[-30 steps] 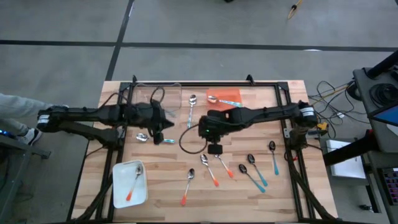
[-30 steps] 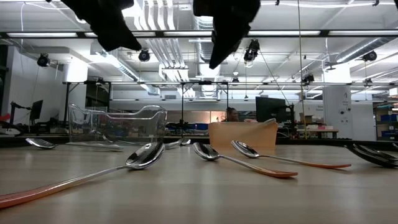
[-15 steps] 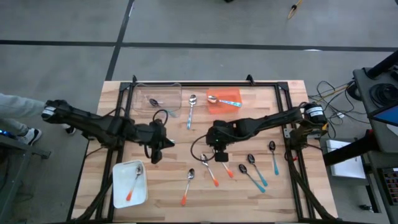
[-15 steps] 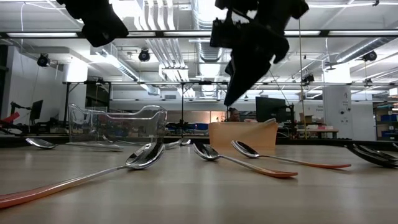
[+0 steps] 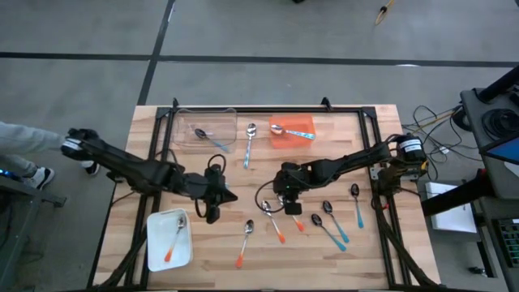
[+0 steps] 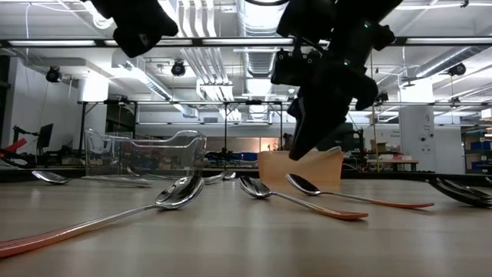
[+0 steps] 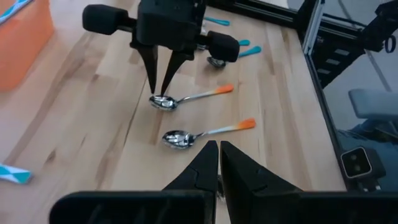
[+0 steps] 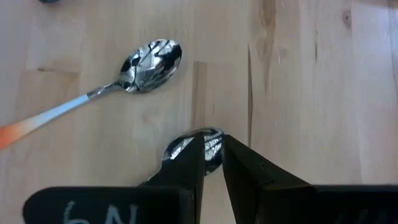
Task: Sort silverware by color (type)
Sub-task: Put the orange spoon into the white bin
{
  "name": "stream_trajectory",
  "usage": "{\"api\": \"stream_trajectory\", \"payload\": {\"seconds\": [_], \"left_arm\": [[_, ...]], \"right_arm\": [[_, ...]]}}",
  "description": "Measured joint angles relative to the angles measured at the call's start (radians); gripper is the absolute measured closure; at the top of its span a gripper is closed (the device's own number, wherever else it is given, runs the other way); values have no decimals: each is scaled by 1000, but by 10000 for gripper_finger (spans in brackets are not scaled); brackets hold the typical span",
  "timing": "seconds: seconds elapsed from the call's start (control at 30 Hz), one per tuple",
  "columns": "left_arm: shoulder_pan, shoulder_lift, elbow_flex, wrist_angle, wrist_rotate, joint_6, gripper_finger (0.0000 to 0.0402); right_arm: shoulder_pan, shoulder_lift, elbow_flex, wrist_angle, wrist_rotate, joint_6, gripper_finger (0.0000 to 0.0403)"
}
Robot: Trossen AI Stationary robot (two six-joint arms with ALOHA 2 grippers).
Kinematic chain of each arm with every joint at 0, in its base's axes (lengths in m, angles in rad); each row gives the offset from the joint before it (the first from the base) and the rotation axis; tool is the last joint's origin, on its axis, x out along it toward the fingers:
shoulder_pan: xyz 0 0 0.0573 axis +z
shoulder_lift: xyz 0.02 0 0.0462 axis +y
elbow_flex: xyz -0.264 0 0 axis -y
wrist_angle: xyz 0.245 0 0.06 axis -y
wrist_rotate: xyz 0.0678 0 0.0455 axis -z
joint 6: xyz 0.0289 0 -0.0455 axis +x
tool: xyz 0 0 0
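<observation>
Spoon (image 8: pixel 193 144) bowl lies directly under the right claw (image 8: pixel 212 155), whose narrowly parted fingertips hover over it.

Bare wood around the left hand (image 5: pixel 212 212), scattered orange-handled spoons (image 5: pixel 274 221) crowding the right hand (image 5: pixel 293 208).

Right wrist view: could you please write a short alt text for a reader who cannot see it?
The right pincer points down at a wooden table, its two dark fingers nearly together just over the bowl of a silver spoon. Beside it lies a second spoon with a shiny bowl and an orange-tipped handle.
</observation>
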Motion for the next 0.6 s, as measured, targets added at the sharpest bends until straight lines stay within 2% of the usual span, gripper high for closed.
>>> {"api": "stream_trajectory", "payload": {"seconds": [0.43, 0.6], "left_arm": [[-4, 127, 0, 153, 3, -8, 402], [-4, 145, 0, 190, 2, -8, 402]], "right_arm": [[-28, 0, -4, -69, 8, -5, 352], [-33, 0, -4, -99, 201, -71, 353]]}}
